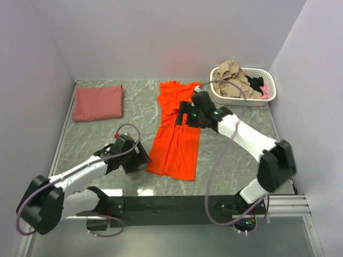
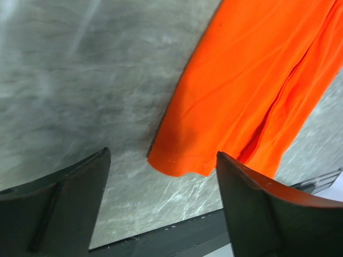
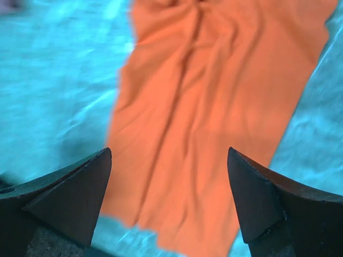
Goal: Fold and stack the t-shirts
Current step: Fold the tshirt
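Marble table (image 1: 107,140): brick-red shirt (image 1: 97,103) folded, far left of claws. Orange shirt (image 1: 176,140) narrowed lengthwise, hem corner just ahead of left claw (image 1: 142,157), gaping, empty. Right claw (image 1: 182,115) wide, empty, over its middle. Crosswise folds, stacking not yet done.

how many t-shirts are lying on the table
2: the orange-red t-shirt spread long at the centre, the folded brick-red t-shirt at the far left. The basket holds more clothes, kinds unclear.
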Robot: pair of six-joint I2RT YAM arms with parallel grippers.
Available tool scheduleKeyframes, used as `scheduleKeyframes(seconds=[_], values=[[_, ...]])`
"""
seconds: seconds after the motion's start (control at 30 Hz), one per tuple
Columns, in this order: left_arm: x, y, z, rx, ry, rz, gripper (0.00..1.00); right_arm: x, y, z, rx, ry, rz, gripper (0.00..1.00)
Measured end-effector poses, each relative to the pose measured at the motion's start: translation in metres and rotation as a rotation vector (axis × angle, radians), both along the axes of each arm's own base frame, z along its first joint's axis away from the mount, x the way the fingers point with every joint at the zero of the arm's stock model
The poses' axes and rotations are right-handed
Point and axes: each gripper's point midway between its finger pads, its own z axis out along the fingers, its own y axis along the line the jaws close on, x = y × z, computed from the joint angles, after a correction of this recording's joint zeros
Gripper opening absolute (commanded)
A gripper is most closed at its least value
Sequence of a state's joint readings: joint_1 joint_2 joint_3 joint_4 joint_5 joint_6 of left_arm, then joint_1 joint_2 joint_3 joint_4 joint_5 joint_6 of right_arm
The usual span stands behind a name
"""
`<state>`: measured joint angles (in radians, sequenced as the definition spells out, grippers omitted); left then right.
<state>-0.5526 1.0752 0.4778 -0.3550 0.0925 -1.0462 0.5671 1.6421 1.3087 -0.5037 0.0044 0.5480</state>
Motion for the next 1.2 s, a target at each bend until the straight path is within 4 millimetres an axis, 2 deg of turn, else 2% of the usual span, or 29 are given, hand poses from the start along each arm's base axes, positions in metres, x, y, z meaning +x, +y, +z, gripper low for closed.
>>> scheduleKeyframes(seconds=[0.07,0.1,0.13,0.17,0.27,0.3,0.4,0.5,0.67,0.8,0.9,1.07,1.2], values=[[-0.002,-0.005,-0.005,0.004,0.008,-0.029,0.78,-0.018,-0.004,0.015,0.075,-0.037,-0.001,0.95],[-0.003,-0.009,-0.009,0.010,0.015,-0.046,0.69,-0.029,-0.008,0.015,0.098,-0.039,-0.005,0.95],[-0.005,-0.011,-0.014,0.019,0.027,-0.060,0.65,-0.039,-0.012,0.011,0.117,-0.032,-0.009,0.94],[-0.005,-0.015,-0.016,0.020,0.038,-0.071,0.57,-0.050,-0.017,0.002,0.125,-0.011,-0.012,0.94],[-0.003,-0.024,-0.021,0.028,0.053,-0.098,0.43,-0.082,-0.030,-0.037,0.114,0.092,-0.027,0.94],[-0.002,-0.027,-0.022,0.030,0.054,-0.104,0.34,-0.093,-0.035,-0.051,0.101,0.132,-0.033,0.94],[-0.004,-0.030,-0.026,0.036,0.065,-0.112,0.24,-0.119,-0.047,-0.075,0.079,0.216,-0.052,0.93],[-0.007,-0.033,-0.027,0.041,0.073,-0.113,0.23,-0.129,-0.051,-0.077,0.089,0.230,-0.060,0.93],[-0.023,-0.042,-0.029,0.029,0.094,-0.120,0.12,-0.143,-0.050,-0.076,0.135,0.242,-0.041,0.89],[-0.041,-0.046,-0.029,0.023,0.126,-0.121,0.12,-0.176,-0.057,-0.100,0.133,0.336,-0.027,0.88],[-0.053,-0.040,-0.029,0.025,0.154,-0.098,0.12,-0.197,-0.065,-0.113,0.100,0.397,-0.021,0.88],[-0.067,-0.032,-0.029,0.026,0.182,-0.064,0.14,-0.215,-0.066,-0.113,0.134,0.416,0.003,0.86],[-0.076,-0.035,-0.030,0.035,0.193,-0.070,0.14,-0.234,-0.062,-0.112,0.158,0.468,0.051,0.85]])
